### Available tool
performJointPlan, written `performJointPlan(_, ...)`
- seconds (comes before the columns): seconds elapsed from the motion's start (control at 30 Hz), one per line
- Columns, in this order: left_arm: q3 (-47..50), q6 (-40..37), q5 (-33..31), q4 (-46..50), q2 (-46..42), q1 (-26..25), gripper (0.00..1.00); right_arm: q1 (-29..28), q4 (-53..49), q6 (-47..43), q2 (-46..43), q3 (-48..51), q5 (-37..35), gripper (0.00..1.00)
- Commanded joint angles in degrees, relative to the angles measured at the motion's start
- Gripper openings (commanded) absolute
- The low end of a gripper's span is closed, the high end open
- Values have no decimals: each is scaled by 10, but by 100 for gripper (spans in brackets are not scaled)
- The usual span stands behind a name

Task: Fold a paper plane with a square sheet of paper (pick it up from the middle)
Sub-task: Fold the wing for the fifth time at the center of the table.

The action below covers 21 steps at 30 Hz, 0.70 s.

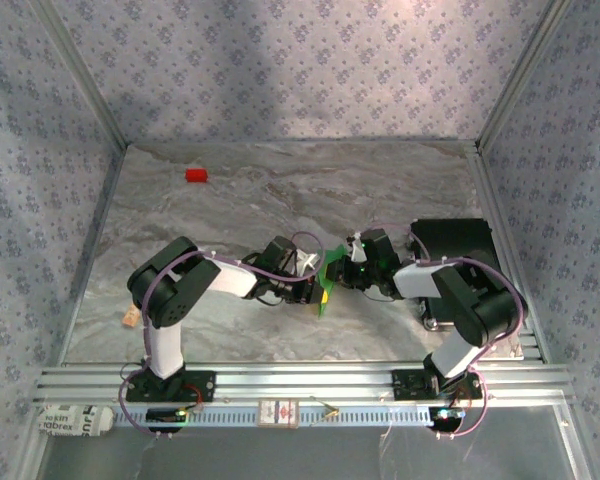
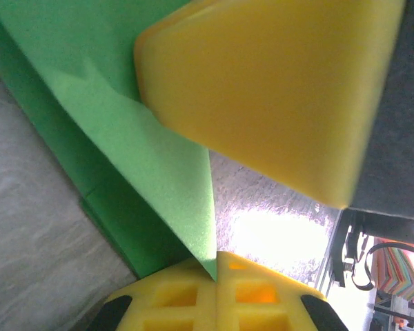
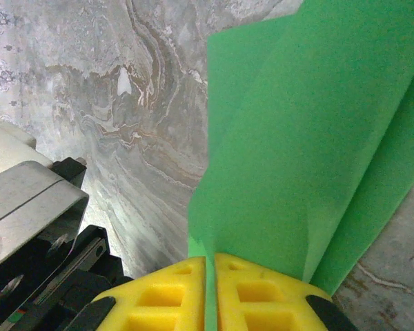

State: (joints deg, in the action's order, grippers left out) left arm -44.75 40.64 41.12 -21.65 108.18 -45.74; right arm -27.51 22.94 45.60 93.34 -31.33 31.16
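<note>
Green paper | left hand clamps it | right hand clamps it | both arms bent inward

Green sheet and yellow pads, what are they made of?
The green sheet looks like thin matte paper: it holds sharp, flat folds and has no shine. The yellow pads are probably soft foam or rubber: they have a dull, grainy surface with square hollows moulded in.
</note>
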Motion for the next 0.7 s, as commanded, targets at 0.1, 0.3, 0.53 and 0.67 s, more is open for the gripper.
performJointPlan(0.1,26,5,-5,50,22,-4,0,7,4,5,14,-12,2,12)
performJointPlan(0.3,26,7,-5,49,18,-3,0,10,3,5,21,-12,3,12)
performJointPlan(0.53,35,15,-14,51,19,-1,0,11,10,9,25,-14,10,12)
performJointPlan(0.67,55,40,-18,23,19,7,0,14,-2,7,5,-14,4,13)
